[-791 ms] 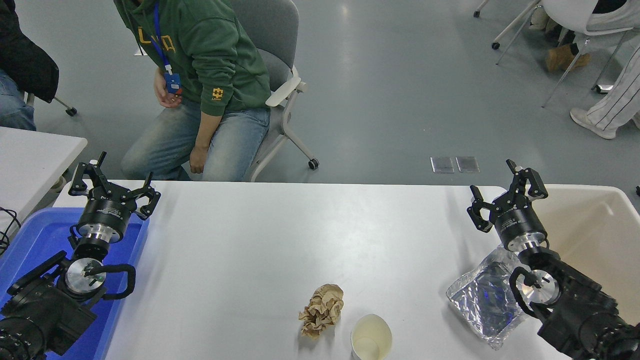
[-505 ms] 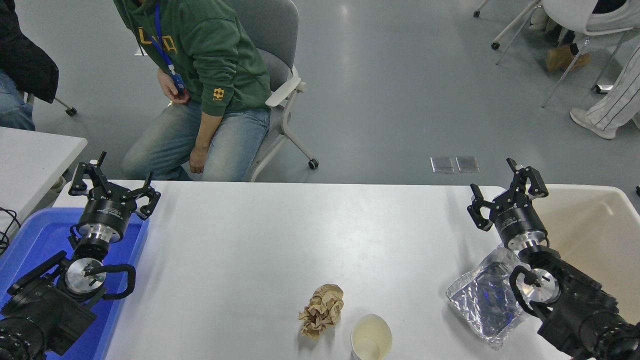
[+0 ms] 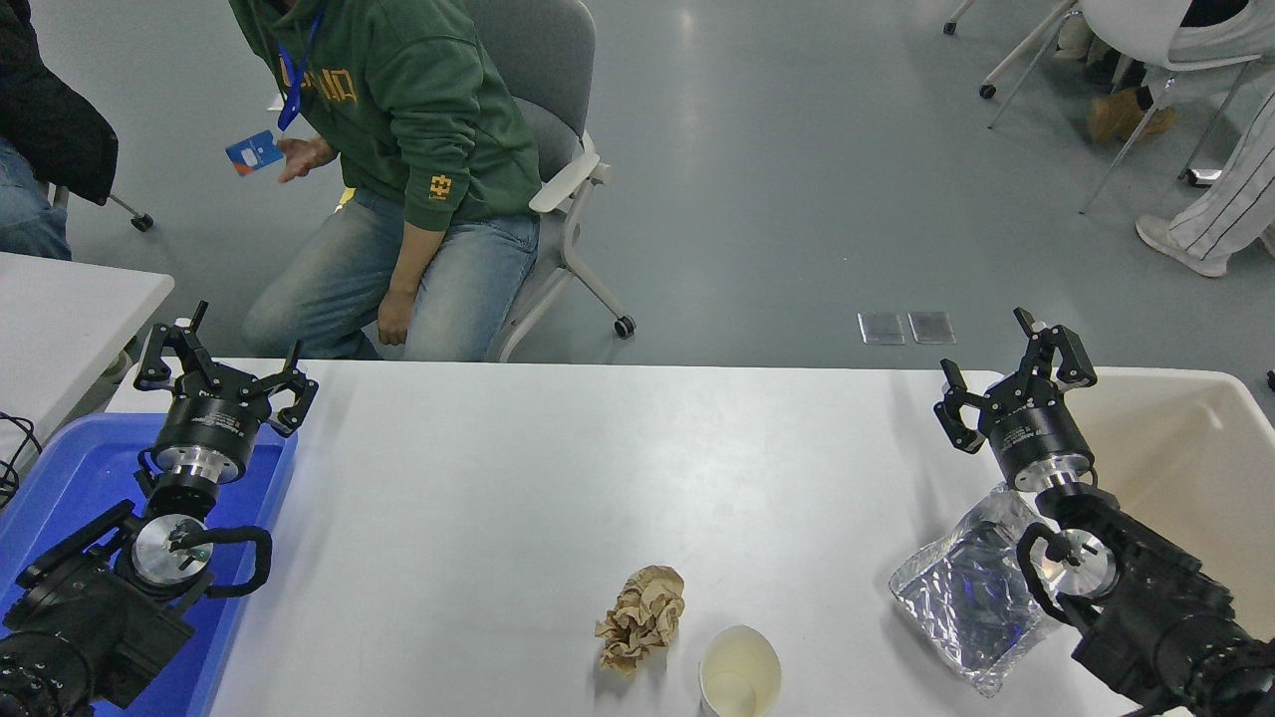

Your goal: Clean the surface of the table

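— Hovering over the far right corner of the wide white matte surface [image 3: 518, 478], the right black claw [image 3: 1014, 378] has its fingers spread apart, gripping nothing.

— And the left black claw [image 3: 224, 370]?

— Fingers apart too, parked above the blue plastic tray [image 3: 60, 468]. Crumpled brown paper wad [image 3: 642, 617], cream paper cup [image 3: 739, 673] and shiny foil bag [image 3: 961, 588] lie along the surface's near edge.

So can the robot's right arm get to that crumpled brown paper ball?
Probably yes. The open right gripper holds nothing, and bare table surface lies between it and the paper ball; only the cup sits close beside the ball.
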Available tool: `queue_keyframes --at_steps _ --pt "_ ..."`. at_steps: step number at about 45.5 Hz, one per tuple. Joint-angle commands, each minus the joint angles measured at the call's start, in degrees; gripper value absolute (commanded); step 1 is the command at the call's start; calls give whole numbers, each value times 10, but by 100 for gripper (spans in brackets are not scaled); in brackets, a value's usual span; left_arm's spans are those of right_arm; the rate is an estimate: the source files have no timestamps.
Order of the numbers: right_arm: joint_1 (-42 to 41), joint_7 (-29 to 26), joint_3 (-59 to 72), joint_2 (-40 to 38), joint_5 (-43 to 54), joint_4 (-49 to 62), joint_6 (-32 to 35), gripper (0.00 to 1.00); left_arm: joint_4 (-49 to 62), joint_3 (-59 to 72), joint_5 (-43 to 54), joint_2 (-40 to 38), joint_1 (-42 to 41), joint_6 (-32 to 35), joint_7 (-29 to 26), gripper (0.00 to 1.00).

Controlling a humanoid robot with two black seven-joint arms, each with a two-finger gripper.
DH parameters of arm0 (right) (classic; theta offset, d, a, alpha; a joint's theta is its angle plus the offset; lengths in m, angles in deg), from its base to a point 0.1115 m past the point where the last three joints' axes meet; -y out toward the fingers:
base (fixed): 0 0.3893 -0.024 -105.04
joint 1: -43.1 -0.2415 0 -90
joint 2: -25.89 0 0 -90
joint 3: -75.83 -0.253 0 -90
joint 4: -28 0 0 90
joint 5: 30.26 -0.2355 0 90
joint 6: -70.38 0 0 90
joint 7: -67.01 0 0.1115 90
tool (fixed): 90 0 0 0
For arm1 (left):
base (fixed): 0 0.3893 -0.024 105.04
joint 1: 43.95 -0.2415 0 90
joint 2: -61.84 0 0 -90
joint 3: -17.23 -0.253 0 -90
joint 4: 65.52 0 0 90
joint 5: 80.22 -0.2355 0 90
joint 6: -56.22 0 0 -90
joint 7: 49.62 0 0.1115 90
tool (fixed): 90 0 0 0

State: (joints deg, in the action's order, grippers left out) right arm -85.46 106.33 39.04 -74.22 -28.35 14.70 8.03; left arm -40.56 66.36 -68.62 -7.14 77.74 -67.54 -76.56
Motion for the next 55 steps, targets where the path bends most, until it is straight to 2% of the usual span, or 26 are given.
queue_keyframes --at_steps 1,8,20,26,31,40,48,55 --pt "-1 41 11 -4 10 -1 0 98 0 0 0 0 0 0 0 100" --pt "-3 38 63 -21 9 0 0 98 0 0 0 0 0 0 0 100" --pt "-6 32 77 -30 11 -5 13 98 0 0 0 1 -1 0 0 100" --pt "-6 -15 102 -60 0 -35 14 98 0 0 0 0 0 0 0 100" --pt "-6 -71 95 -104 -3 -102 13 98 0 0 0 0 0 0 0 100" --pt "-5 -98 105 -195 8 -250 14 98 0 0 0 0 -1 0 0 100" --pt "-5 -160 105 -235 32 -340 11 98 0 0 0 0 0 0 0 100" --pt "0 -178 106 -285 77 -441 8 98 0 0 0 0 0 0 0 100"
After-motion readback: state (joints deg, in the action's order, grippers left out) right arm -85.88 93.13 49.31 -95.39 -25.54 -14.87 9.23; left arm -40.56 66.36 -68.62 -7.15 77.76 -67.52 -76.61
